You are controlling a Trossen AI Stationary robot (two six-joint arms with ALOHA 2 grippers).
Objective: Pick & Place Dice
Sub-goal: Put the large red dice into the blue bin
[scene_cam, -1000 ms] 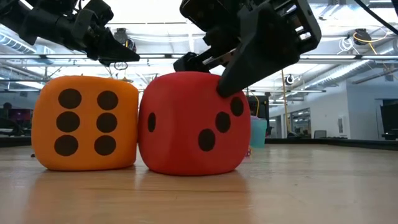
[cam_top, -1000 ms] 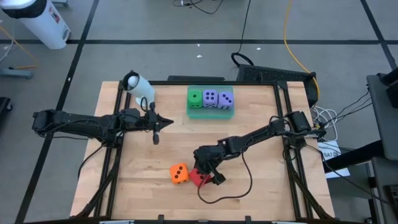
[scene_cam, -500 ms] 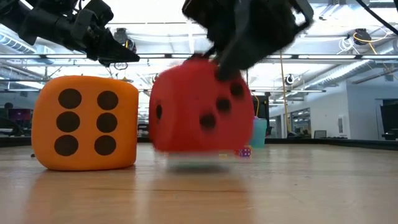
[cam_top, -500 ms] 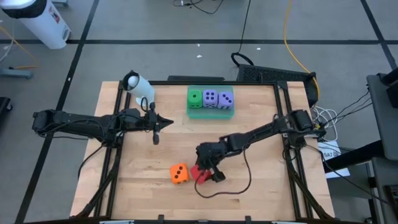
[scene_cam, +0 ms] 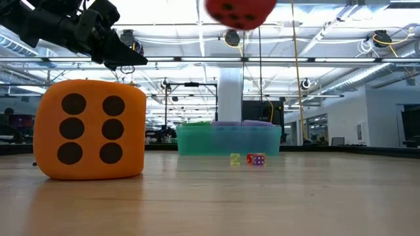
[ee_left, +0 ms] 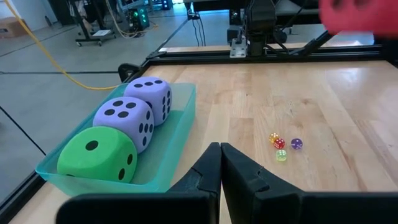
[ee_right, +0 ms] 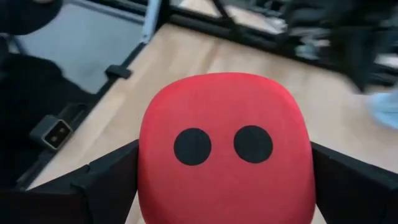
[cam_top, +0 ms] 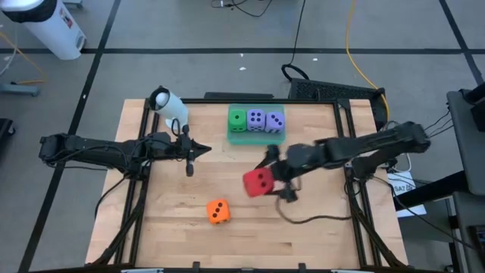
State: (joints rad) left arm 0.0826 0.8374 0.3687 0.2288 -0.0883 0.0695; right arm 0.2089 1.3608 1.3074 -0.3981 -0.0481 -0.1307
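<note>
The red die [cam_top: 258, 182] hangs in the air over the middle of the table, with my right gripper [cam_top: 264, 180] holding it; it also shows high up in the low view [scene_cam: 239, 12]. The orange die [cam_top: 218, 211] rests on the table nearer the front edge. A green die [cam_top: 238, 119] and two purple dice [cam_top: 257, 119] sit in a green tray [ee_left: 185, 118] at the far edge. My left gripper [cam_top: 204, 149] waits shut at the left, above the table, pointing toward the table's right side. My right gripper pinches the red die by two opposite sides [ee_right: 146, 168] between its two fingers [ee_right: 106, 183]. The fingers come from the table's right side, slanting a little downward. The die is lifted well clear of the table, and its two-pip face [ee_right: 224, 143] is turned toward the wrist.
Several tiny coloured dice [ee_left: 281, 145] lie on the wood between the tray and the table's middle. A white cylinder-shaped object [cam_top: 168, 106] stands at the far left corner. Black rails [cam_top: 345, 121] frame the table. Bare wood lies around the orange die.
My right gripper has lifted the red die off the table from beside the orange die, carrying it up and toward the far edge, and has tipped closer to level. The orange die has stayed in place.
</note>
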